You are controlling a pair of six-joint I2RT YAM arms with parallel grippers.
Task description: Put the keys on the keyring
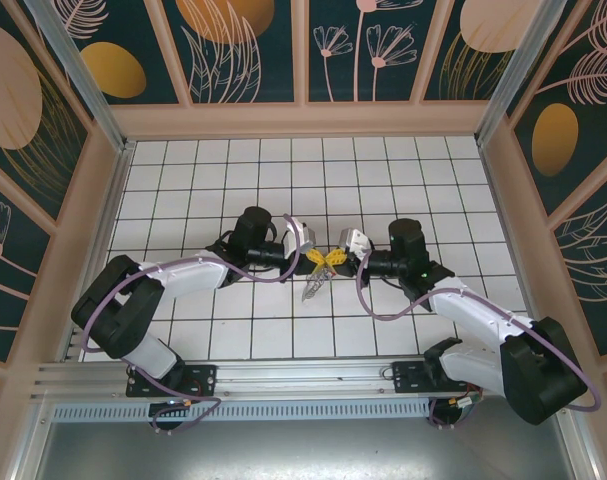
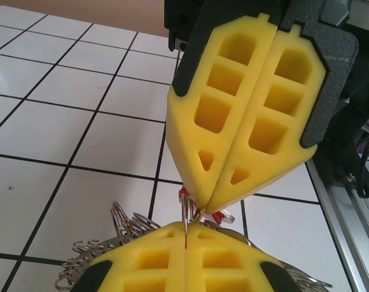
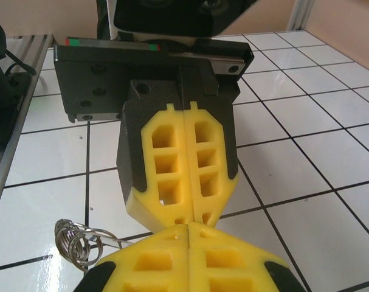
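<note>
My two grippers meet tip to tip above the middle of the tiled floor, the left gripper (image 1: 320, 258) facing the right gripper (image 1: 338, 260). The left gripper (image 2: 187, 226) is shut on a thin wire of the keyring (image 2: 120, 222), whose silvery dangling pieces fan out to the lower left. The keyring (image 1: 311, 290) hangs below both tips. The right gripper (image 2: 202, 208) is shut, and a red-headed key (image 2: 220, 215) shows at its tips, right against the ring wire. In the right wrist view the right gripper (image 3: 189, 228) is shut, and keyring loops (image 3: 75, 240) hang to the left.
White tiled floor (image 1: 223, 180) stretches around the arms, enclosed by patterned walls (image 1: 303, 50). A metal rail (image 1: 283, 375) runs along the near edge by the arm bases.
</note>
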